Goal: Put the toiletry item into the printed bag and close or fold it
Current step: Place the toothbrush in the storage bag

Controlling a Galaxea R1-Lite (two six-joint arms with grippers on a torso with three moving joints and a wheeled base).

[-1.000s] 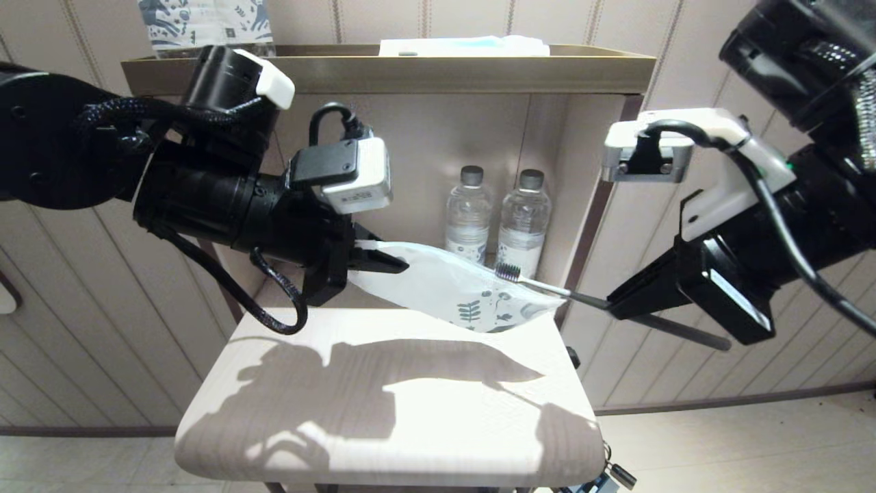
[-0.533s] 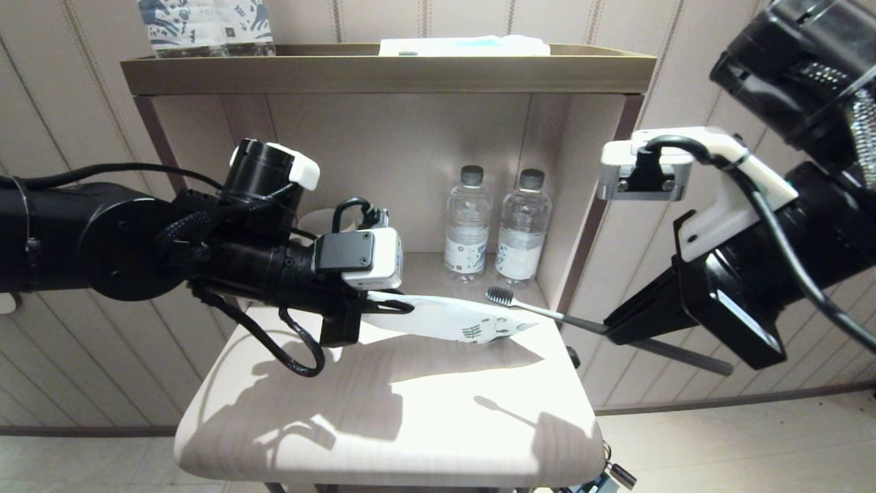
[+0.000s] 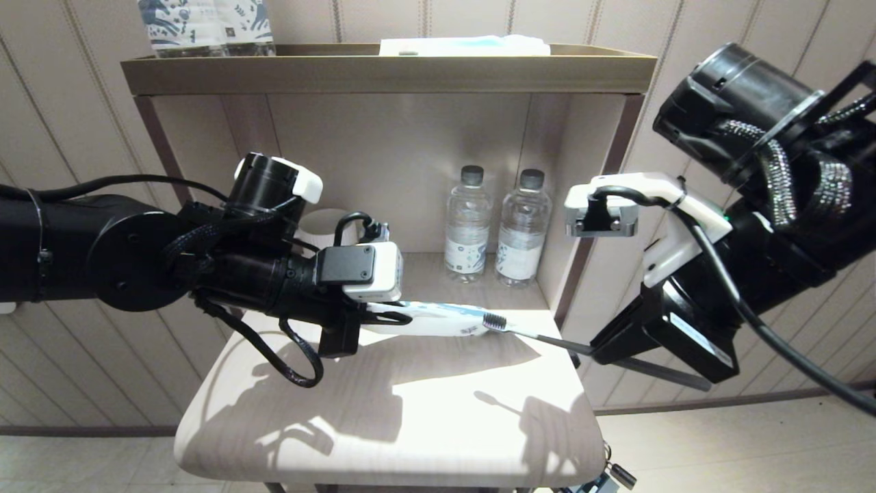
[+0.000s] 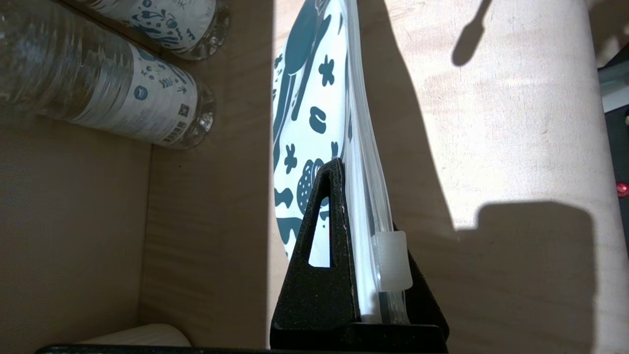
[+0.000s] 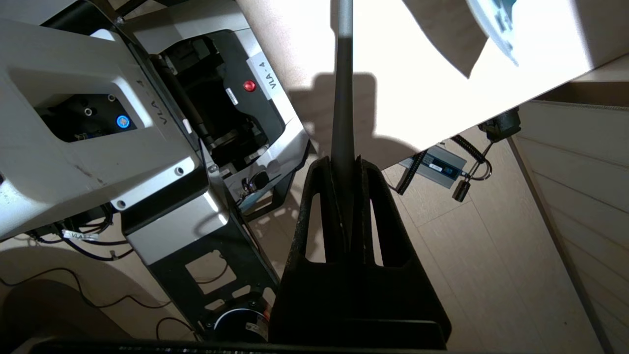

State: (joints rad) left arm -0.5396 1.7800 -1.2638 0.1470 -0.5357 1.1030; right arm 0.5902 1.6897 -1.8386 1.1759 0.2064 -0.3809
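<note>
My left gripper (image 3: pixel 391 316) is shut on one end of the printed bag (image 3: pixel 445 320), holding it nearly flat just above the stool top (image 3: pixel 410 411). In the left wrist view the bag (image 4: pixel 304 113) runs away from the gripper (image 4: pixel 366 211), with the white zip slider (image 4: pixel 391 260) close to the fingers. My right gripper (image 3: pixel 594 348) is shut on the handle of the toothbrush (image 3: pixel 534 334), and its dark bristle head (image 3: pixel 494 321) meets the bag's far end. I cannot tell whether the head is inside the bag. The handle (image 5: pixel 343 98) leaves the right gripper (image 5: pixel 342 164) toward the stool.
Two water bottles (image 3: pixel 468 222) (image 3: pixel 523 226) and a white cup (image 3: pixel 316 222) stand in the shelf niche behind the stool. Upright printed packs (image 3: pixel 205 24) and a flat white item (image 3: pixel 465 46) sit on the shelf top (image 3: pixel 383 72). The robot base (image 5: pixel 98 123) is beside the stool.
The left arm has lowered the bag from a raised, tilted hold to nearly flat over the stool. The right gripper moved down and left with the toothbrush, bringing its head to the bag's end.
</note>
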